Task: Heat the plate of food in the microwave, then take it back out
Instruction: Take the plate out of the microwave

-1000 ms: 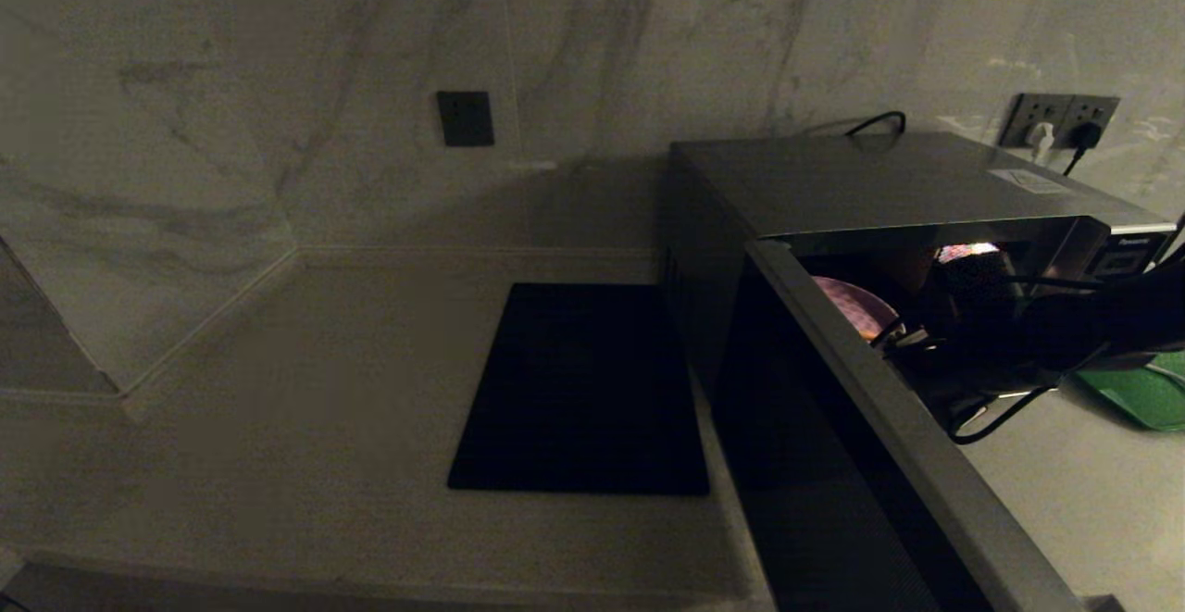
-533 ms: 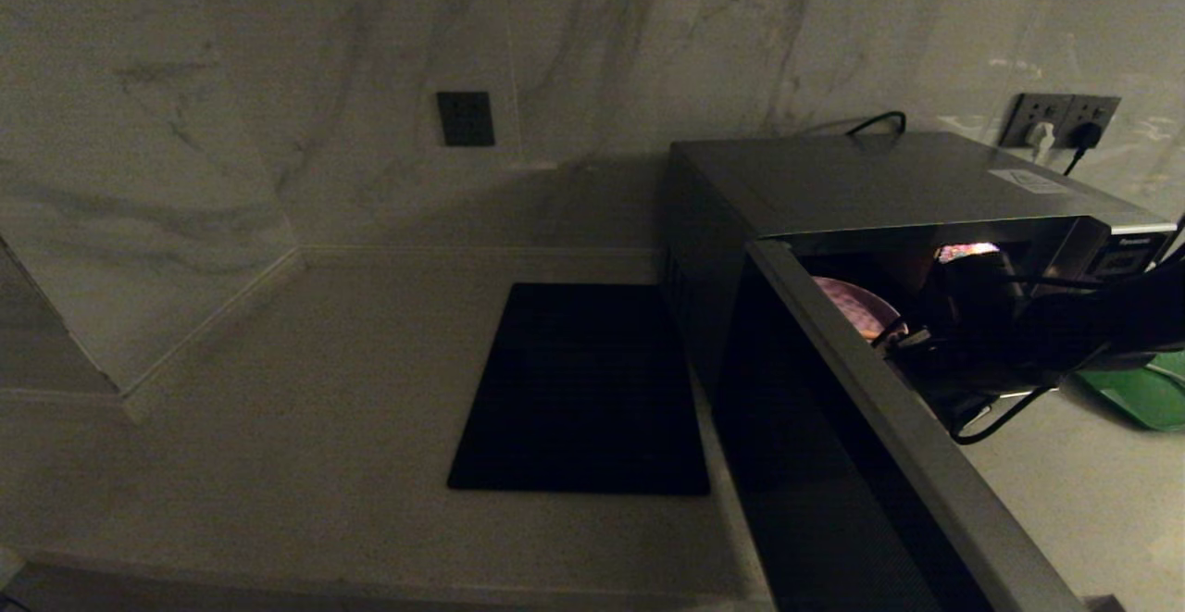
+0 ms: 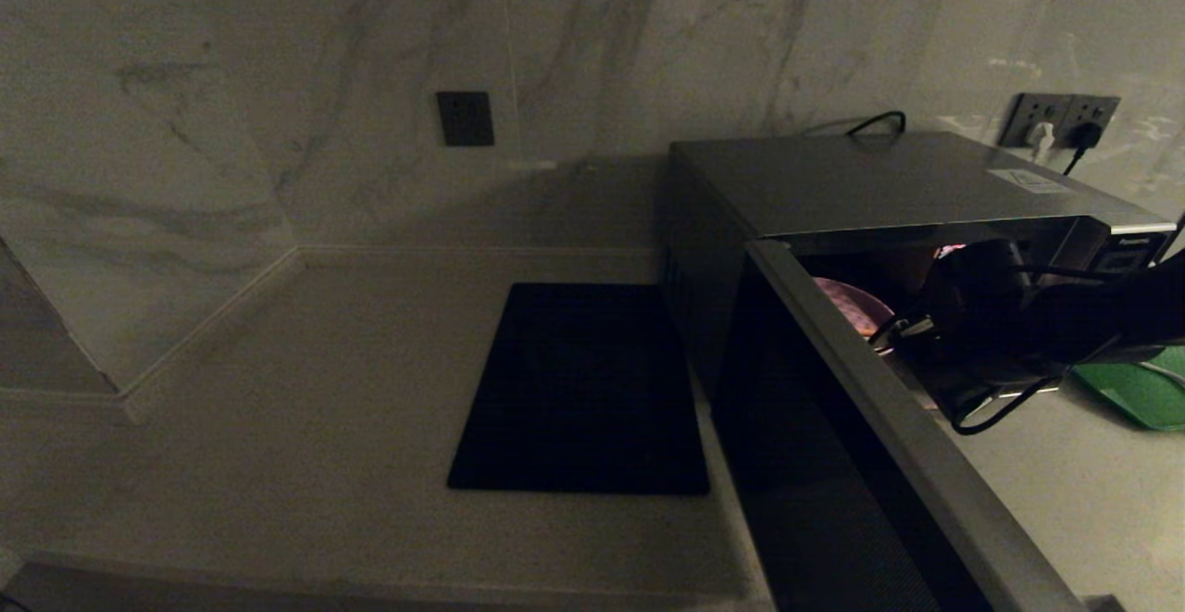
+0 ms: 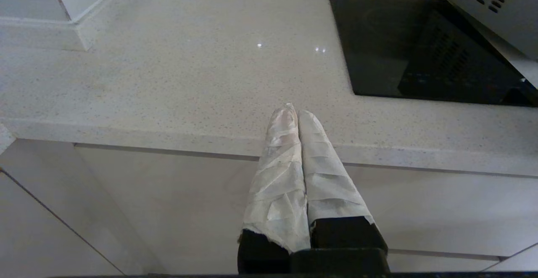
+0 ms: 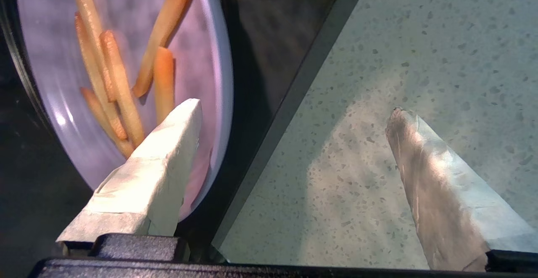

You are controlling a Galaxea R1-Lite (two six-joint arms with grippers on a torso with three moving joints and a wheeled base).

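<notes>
Fries lie roughly parallel on plate of food inside microwave.

Head view very dim; both wrist views bright, plate clear in the right one.

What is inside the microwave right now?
The plate of food sits inside the microwave, fries on it, with the open right gripper at the doorway. The cavity's back is covered by the arm and the open door.
</notes>
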